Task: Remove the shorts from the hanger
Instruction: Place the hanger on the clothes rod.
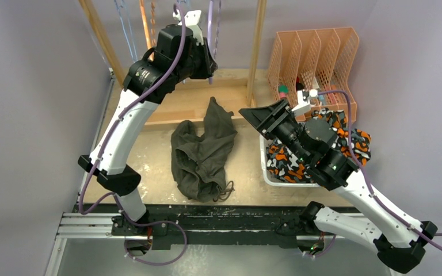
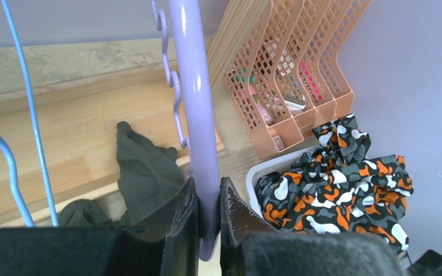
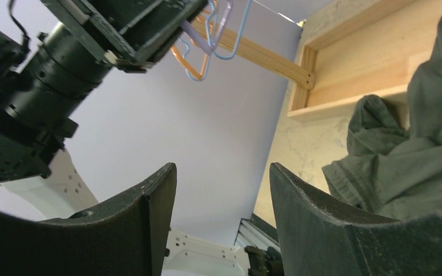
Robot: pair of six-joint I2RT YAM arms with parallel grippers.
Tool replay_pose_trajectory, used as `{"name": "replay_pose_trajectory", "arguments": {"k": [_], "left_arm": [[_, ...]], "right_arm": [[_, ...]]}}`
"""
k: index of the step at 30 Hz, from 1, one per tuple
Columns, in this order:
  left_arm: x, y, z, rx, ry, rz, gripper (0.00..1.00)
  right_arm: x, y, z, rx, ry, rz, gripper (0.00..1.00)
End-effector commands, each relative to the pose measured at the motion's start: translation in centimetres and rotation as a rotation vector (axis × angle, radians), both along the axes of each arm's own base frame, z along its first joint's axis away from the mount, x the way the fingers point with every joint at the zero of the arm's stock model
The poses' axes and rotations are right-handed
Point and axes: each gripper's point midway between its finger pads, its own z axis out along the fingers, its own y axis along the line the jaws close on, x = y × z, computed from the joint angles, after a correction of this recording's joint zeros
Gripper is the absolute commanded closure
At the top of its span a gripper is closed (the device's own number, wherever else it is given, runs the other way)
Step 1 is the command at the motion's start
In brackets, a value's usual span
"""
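Note:
Olive-green shorts (image 1: 204,152) lie crumpled on the table in front of the wooden rack, and show in both wrist views (image 2: 144,167) (image 3: 403,155). Orange-black-white camo shorts (image 1: 282,164) (image 2: 345,184) fill a white bin (image 1: 263,167). My left gripper (image 1: 210,63) (image 2: 209,195) is up at the rack, shut on the lower end of a bare lavender hanger (image 1: 211,17) (image 2: 193,86). My right gripper (image 1: 253,115) (image 3: 223,172) hovers above the bin's left side, open, with nothing between its fingers.
A wooden rack with two posts (image 1: 257,46) and a base board (image 1: 207,98) stands at the back, with blue and orange hangers (image 1: 149,23) (image 3: 207,34) hanging from it. An orange mesh file organizer (image 1: 316,52) (image 2: 282,69) stands behind the bin. Grey walls close in on both sides.

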Motion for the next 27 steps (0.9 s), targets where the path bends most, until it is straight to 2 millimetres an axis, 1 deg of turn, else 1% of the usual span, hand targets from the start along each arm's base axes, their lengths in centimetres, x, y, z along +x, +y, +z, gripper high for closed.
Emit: {"name": "replay_pose_trajectory", "arguments": {"k": [1, 3, 5, 7, 8, 9, 11, 12, 14, 15, 16, 18, 20, 21, 22, 24, 26, 27], "left_arm": [[0.3, 0.2, 4.4, -0.110, -0.100, -0.009, 1.00], [0.8, 0.0, 3.6, -0.104, -0.085, -0.008, 1.00], [1.7, -0.2, 2.0, -0.085, -0.053, 0.004, 1.00], [2.2, -0.3, 0.9, -0.066, -0.031, 0.015, 1.00], [2.3, -0.4, 0.7, -0.069, -0.027, 0.012, 1.00], [2.3, -0.7, 0.6, -0.077, -0.023, 0.003, 1.00], [2.0, -1.0, 0.6, -0.093, -0.021, -0.013, 1.00], [1.8, -0.9, 0.8, -0.096, -0.023, -0.017, 0.95], [1.3, -0.5, 0.6, -0.093, -0.019, -0.014, 0.70], [0.9, -0.2, 0.6, -0.092, -0.017, -0.015, 0.60], [0.5, 0.0, -0.1, -0.085, -0.004, -0.020, 0.52], [-0.6, 0.7, -0.2, -0.083, -0.002, -0.022, 0.41], [-1.6, 1.8, -0.2, -0.082, -0.004, -0.002, 0.37], [-2.0, 2.6, 0.0, -0.082, -0.014, 0.020, 0.36], [-2.5, 3.3, 0.4, -0.082, -0.024, 0.035, 0.35], [-3.4, 4.2, 0.6, -0.075, -0.031, 0.045, 0.33], [-4.5, 5.1, 0.1, -0.058, -0.022, 0.045, 0.32], [-5.3, 5.5, -0.2, -0.054, -0.022, 0.043, 0.31]], "right_arm": [[-1.2, -0.5, 0.7, 0.058, -0.025, 0.027, 0.38], [-1.3, -0.8, 0.4, 0.056, -0.018, 0.016, 0.38], [-1.3, -1.2, 0.1, 0.049, -0.009, 0.001, 0.38], [-1.4, -1.5, -0.2, 0.045, 0.004, -0.009, 0.38], [-1.6, -1.7, -0.4, 0.040, 0.009, -0.010, 0.38], [-1.5, -1.7, -1.6, 0.025, 0.030, -0.012, 0.38], [-1.7, -2.0, -2.1, 0.027, 0.043, -0.017, 0.38], [-1.8, -2.2, -2.5, 0.027, 0.050, -0.021, 0.38], [-1.9, -2.5, -3.1, 0.031, 0.060, -0.029, 0.38], [-2.1, -2.6, -3.4, 0.026, 0.059, -0.027, 0.38], [-2.1, -2.6, -3.8, 0.018, 0.060, -0.024, 0.37], [-2.2, -2.3, -4.7, -0.014, 0.061, -0.012, 0.36], [-2.2, -1.8, -5.7, -0.054, 0.063, 0.013, 0.34], [-2.2, -1.5, -6.4, -0.072, 0.078, 0.024, 0.32], [-2.3, -1.3, -7.2, -0.084, 0.103, 0.035, 0.29], [-2.8, -0.5, -8.8, -0.094, 0.142, 0.085, 0.26], [-2.7, 0.1, -9.7, -0.110, 0.130, 0.107, 0.23], [-2.3, 0.1, -10.5, -0.135, 0.133, 0.095, 0.21]]}}
